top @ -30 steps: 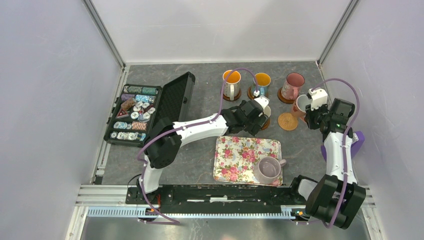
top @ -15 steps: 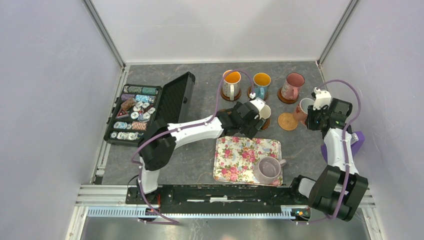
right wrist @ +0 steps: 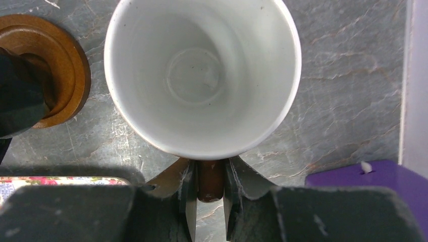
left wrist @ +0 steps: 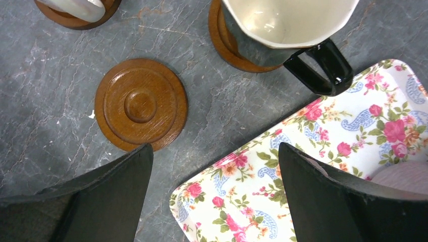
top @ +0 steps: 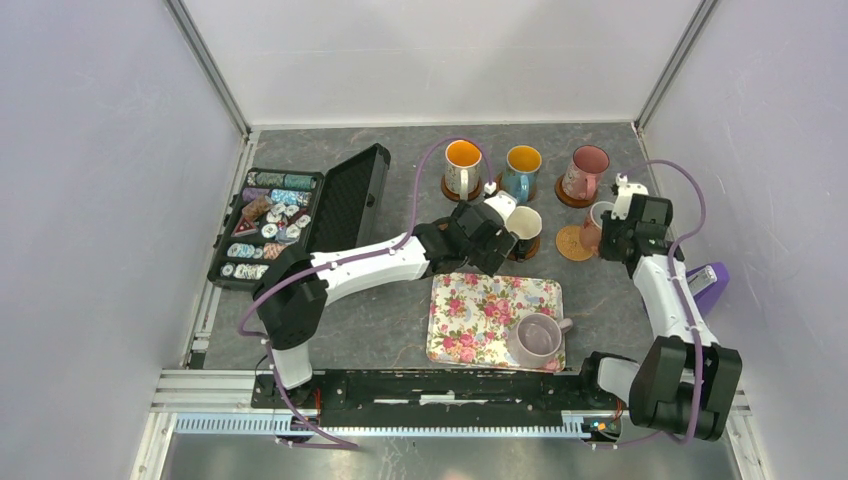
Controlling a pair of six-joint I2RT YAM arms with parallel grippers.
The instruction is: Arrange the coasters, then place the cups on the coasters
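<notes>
White-pink mug (right wrist: pixel 202 75) upright, mouth up, at the right side of the bench (top: pixel 300 150); its handle is pinched between the fingers of the right pincer (right wrist: pixel 209 174); the mug overlaps the edge of the cork coaster (top: pixel 570 245), most of which shows to the mug's left; cannot tell whether the mug's base touches anything; just left of it, black mug (left wrist: pixel 282 25) with cream lining sits on a dark coaster (left wrist: pixel 220 38), handle turned toward the floral tray (left wrist: pixel 323 151); beside that, a bare ringed coaster (left wrist: pixel 140 105) lies flat on the bench, nothing on it; left pincer (left wrist: pixel 214 151) hangs above, fingers spread wide, holding nothing; lilac mug (top: pixel 540 338) stands in the tray's near right corner; back row, each on one of the back-row discs (top: pixel 447 192): white patterned mug (top: pixel 462 168), blue mug (top: pixel 522 170), pink mug (top: pixel 585 172); open case (top: pixel 268 225) of chips at far left; purple object (right wrist: pixel 363 176) at the right wall.
</notes>
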